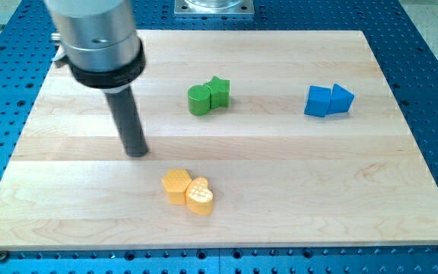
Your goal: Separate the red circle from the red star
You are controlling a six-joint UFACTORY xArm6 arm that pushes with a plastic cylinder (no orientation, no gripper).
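No red circle and no red star show anywhere in the camera view; the arm's wide grey body at the view's top left may hide part of the board. My tip (136,152) rests on the wooden board (295,190) at the view's left of centre. It touches no block. The nearest blocks are the yellow pair, below and to the right of it.
A green circle (199,100) touches a green star (219,91) near the top centre. A blue cube (318,100) touches a blue triangle (342,99) at the upper right. A yellow hexagon (176,185) touches a yellow heart (199,196) at the bottom centre.
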